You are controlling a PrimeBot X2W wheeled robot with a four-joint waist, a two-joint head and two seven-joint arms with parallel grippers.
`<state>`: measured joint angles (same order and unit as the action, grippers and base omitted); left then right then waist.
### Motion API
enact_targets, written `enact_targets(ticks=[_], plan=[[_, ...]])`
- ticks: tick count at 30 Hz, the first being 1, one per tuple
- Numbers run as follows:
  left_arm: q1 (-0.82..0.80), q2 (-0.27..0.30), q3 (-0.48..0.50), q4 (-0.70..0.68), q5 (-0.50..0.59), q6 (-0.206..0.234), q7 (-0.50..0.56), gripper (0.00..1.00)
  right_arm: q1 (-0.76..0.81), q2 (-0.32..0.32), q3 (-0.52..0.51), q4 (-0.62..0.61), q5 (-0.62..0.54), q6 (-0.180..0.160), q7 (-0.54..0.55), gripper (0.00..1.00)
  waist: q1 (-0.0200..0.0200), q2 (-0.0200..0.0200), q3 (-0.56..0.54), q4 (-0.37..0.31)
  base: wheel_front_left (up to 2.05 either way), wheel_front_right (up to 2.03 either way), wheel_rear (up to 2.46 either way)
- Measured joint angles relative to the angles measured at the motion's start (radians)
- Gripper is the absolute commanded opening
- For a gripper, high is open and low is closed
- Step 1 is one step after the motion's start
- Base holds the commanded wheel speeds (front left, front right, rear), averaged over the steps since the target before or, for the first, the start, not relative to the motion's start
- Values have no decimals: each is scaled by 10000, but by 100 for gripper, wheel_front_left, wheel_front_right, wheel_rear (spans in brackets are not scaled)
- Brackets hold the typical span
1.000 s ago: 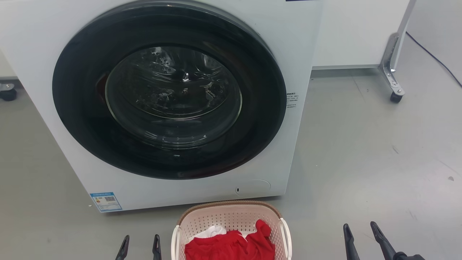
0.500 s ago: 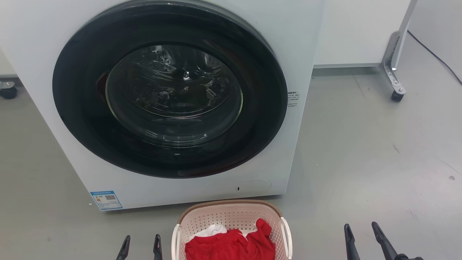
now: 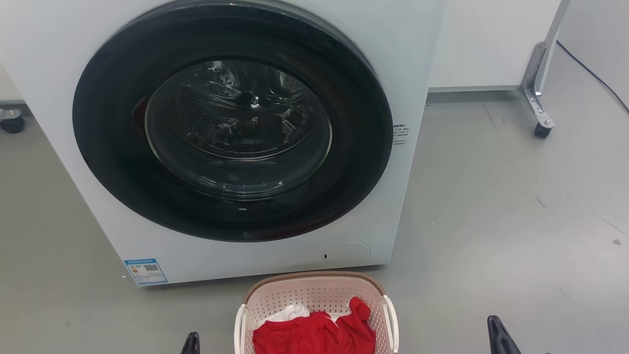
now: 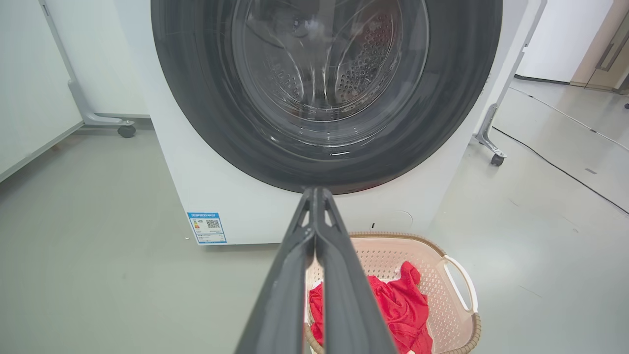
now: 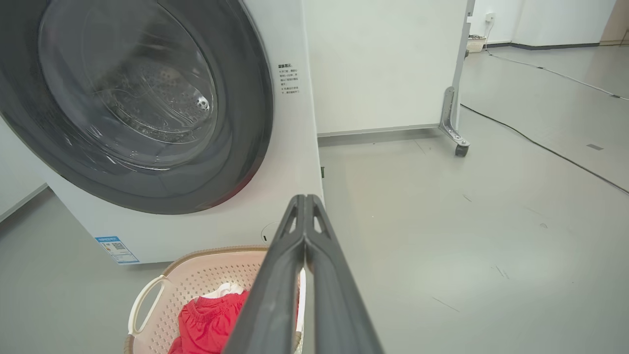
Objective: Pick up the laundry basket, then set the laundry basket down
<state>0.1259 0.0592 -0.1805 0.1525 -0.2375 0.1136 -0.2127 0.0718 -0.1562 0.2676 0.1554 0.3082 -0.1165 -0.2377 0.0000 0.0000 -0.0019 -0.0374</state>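
Closed up and sunk lower since earlier, left end effector (image 4: 314, 191) pressed together, right end effector (image 5: 305, 197) pressed together, laundry basket (image 3: 314, 281) holding red garment (image 3: 319, 335) on floor (image 3: 491, 196) before washing machine (image 3: 413, 59)
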Motion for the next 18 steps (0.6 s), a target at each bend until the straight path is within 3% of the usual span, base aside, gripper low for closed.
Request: enact_targets(ticks=[18], plan=[[-243, -17, 529, 299, -2685, -443, 667, 0, -223, 232, -775, 274, 2556, 460, 731, 0, 0, 0, 5, 76, 0, 0, 0]])
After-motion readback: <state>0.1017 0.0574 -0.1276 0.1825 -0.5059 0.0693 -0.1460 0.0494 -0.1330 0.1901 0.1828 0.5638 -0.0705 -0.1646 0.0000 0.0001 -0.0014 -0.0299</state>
